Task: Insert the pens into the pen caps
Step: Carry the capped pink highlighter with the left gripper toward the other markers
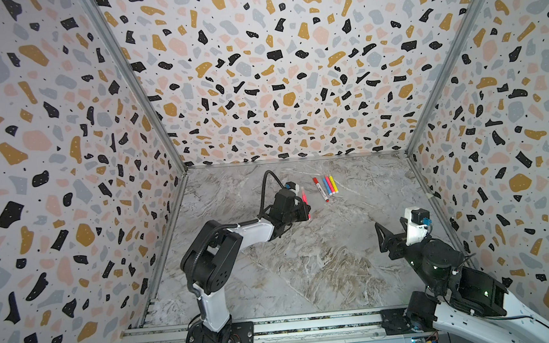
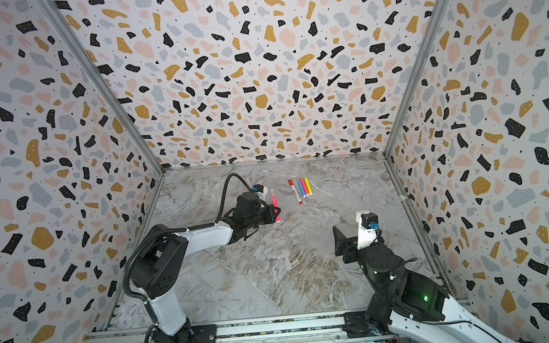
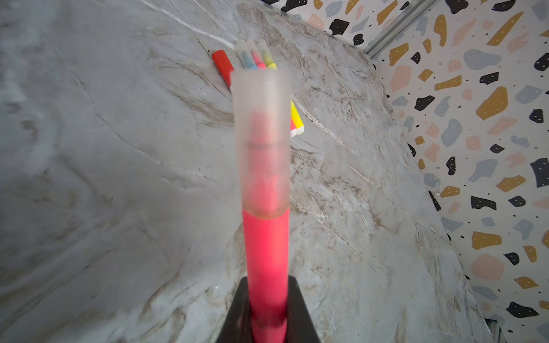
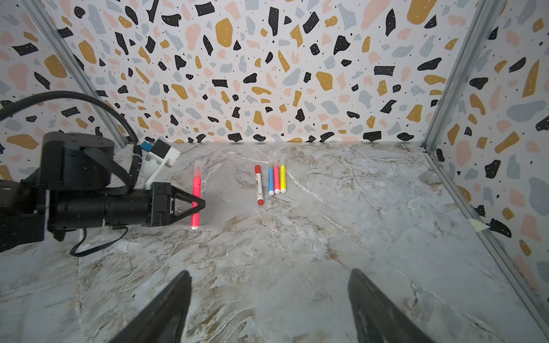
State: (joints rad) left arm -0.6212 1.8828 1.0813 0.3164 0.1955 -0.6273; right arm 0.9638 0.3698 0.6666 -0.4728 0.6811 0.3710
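1. Five pens are in view. One pink pen [image 4: 196, 185] sits clamped crosswise in the closed left end effector [image 4: 200, 205], over the worktop [image 4: 356, 208] on the left-edge side of the others. Four lie side by side near the far edge: a white-barrelled pen [image 4: 259, 185] with a red cap [image 4: 257, 169], then a blue pen [image 4: 271, 181], a second pink pen [image 4: 276, 179] and a yellow pen [image 4: 283, 178]
2. Right end effector [image 4: 269, 273] stands wide open and empty, low near the right edge, well apart from every pen
3. By my judgement these pens are light, stiff plastic with smooth round barrels, so they roll on the worktop and can swivel or slide in a two-sided pinch; a hold at mid-barrel, square to the length and clear of the cap end, looks safest, and the present hold sits at about mid-barrel
4. Frosted cap [image 3: 261, 133] covers the held pen's tip, yet the left wrist view is blurred, so whether it is pushed fully home cannot be told
5. That pen hides most of the row in the left wrist view; the clear caps [image 3: 254, 49] on the three coloured pens show there but are barely visible in both top views; the print on the white barrel is unreadable; whether the held pen clears the worktop is uncertain
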